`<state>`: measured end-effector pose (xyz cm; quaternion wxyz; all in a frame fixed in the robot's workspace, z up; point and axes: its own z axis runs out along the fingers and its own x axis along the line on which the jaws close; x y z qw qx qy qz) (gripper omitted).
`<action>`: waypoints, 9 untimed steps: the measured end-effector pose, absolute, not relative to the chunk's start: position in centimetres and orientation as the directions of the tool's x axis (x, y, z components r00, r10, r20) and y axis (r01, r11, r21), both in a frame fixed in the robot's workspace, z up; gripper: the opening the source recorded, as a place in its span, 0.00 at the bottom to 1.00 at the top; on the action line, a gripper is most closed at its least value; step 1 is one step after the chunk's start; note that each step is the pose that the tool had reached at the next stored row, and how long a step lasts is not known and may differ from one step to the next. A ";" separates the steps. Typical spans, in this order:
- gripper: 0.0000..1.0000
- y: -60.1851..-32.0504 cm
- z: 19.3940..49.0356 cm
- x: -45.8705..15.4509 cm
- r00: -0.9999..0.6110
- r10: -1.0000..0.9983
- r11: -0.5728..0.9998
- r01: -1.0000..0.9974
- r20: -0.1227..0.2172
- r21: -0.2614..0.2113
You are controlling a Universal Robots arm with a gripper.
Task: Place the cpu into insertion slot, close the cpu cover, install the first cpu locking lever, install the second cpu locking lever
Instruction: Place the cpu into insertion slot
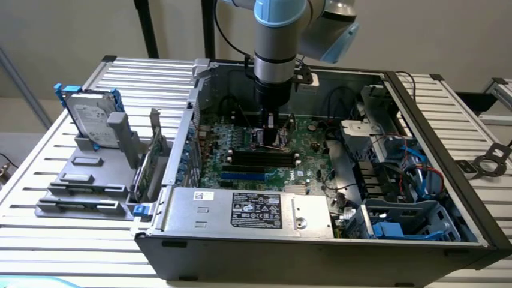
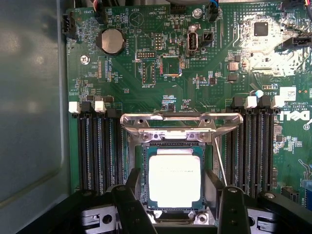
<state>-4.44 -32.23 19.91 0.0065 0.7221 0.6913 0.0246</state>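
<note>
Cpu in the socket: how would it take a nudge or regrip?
The cpu is a flat metal-topped square: probably stiff, slippery to pinch. It sits inside the insertion slot, so a side push likely won't slide it.

The cpu (image 2: 174, 178) lies in the insertion slot (image 2: 145, 165) — memory slots (image 2: 97, 151) flank it on both sides.

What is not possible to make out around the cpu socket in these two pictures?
Wrist view: lettering on the cpu is washed out by glare.
Wrist view: the fingers of the claw and the picture edge cut off one side of the insertion slot.
Wrist view: the thin lever ends behind a finger.
Exterior view: the claw hides the cpu.
</note>
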 end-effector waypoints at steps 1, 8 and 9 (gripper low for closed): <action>0.62 -32.2 19.9 -4.4 0.043 0.999 -0.044 0.998 0.027 0.043; 0.62 -32.2 20.0 -4.4 0.043 0.999 -0.044 0.998 0.026 0.043; 0.62 -32.2 20.0 -4.4 0.043 0.999 -0.044 0.998 0.026 0.043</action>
